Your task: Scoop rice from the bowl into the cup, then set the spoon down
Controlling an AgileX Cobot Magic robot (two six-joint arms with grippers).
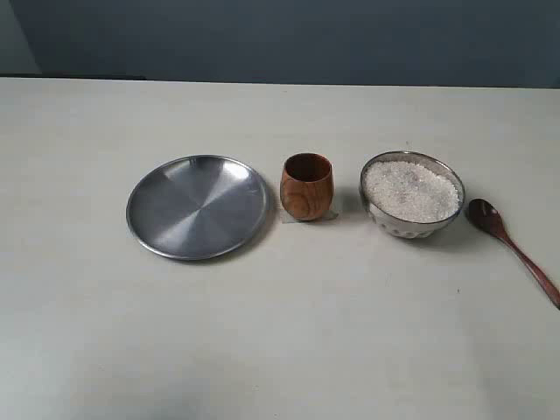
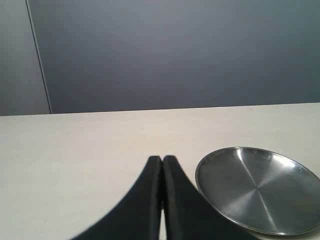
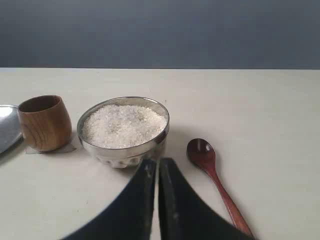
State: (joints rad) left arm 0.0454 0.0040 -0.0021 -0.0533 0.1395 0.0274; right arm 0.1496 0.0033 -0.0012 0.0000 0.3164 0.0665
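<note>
Here, my left pincer [image 2: 162, 160] and my right pincer [image 3: 157, 162] are both pressed shut, holding nothing. On the pale table [image 1: 289, 332], from left to right, are a flat steel plate [image 1: 197, 207], the wooden cup [image 1: 306, 186], the steel bowl [image 1: 411, 229] heaped with rice [image 1: 411, 190], and the wooden spoon [image 1: 512, 248] lying just beside the bowl.

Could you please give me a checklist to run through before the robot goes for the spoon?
1. Spoon lies free on the table, beside the bowl: ok.
2. Right gripper open for the grasp: not ok, shut.
3. Rice fills the bowl: ok.
4. Cup upright: ok.
5. Cup empty inside: cannot tell.
6. Left gripper clear of the spoon, near the plate: ok.
</note>
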